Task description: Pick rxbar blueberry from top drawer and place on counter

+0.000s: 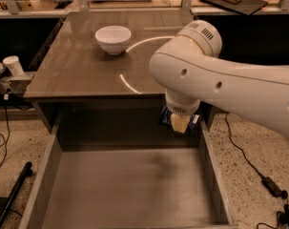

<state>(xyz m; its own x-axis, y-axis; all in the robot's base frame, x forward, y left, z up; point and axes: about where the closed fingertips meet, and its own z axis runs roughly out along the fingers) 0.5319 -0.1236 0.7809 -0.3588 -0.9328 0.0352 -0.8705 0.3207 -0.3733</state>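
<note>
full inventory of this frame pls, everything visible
counter: 1, glossy brown-grey, upper centre
bowl: 1, white, on the counter's far side
top drawer: 1, grey, pulled open below the counter's front edge
rxbar blueberry: 1, dark blue, in the gripper, above the drawer's back right
cup: 1, white, ledge left of the counter
cable: 1, black, floor at right
arm: 1, white, enters from right
gripper: 1, pale, shut on the bar, under the counter's front edge
</note>
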